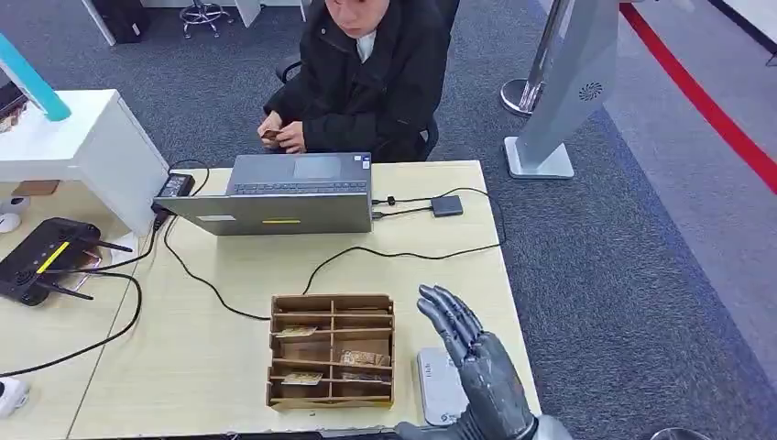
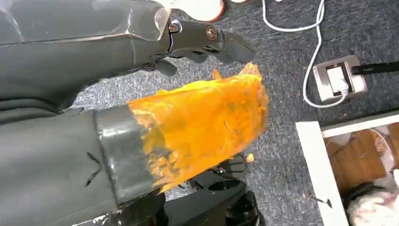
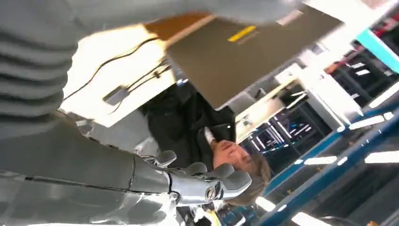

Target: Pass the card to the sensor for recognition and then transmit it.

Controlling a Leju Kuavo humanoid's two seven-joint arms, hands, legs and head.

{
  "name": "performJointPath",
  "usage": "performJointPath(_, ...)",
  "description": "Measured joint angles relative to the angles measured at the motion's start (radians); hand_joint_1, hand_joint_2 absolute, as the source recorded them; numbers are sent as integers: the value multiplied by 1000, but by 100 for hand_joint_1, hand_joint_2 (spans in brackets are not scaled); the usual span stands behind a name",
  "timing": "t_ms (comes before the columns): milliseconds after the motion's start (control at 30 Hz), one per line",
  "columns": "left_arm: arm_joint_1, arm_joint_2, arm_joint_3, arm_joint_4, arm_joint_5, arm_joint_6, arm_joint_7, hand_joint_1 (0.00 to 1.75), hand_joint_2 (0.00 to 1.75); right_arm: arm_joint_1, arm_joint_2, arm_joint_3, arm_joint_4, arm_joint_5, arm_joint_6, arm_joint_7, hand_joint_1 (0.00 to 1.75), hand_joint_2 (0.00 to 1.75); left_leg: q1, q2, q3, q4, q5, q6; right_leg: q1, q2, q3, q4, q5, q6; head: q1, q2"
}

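fingers (image 1: 447, 312) spread, empty | right hand (image 1: 472, 353) raised over sensor (image 1: 438, 390)

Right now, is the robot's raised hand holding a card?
No, the right hand is raised above the table with fingers spread and nothing in it.

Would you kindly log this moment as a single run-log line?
right hand: open, raised over sensor | left hand: holds nothing | cards in organizer | person behind laptop

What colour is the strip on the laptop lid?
Yellow, on the grey laptop lid; the head view shows it best.
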Motion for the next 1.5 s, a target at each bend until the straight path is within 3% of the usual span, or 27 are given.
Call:
performJointPath(400,-3,0,0,0,-23,-18,24,0,0,1,-50,2,8,168,21,53,0,175,0,0,0,0,0,0,0,0,0,0,0,0,0,0)
performJointPath(633,-13,-8,0,0,-51,-38,49,0,0,-61,-56,41,68,287,65,63,0,175,0,0,0,0,0,0,0,0,0,0,0,0,0,0)
performJointPath(1500,-53,-13,0,-2,-82,-63,71,0,0,-249,-54,208,218,248,148,45,0,175,0,0,1,0,1,-1,0,0,1,1,1,0,0,0)
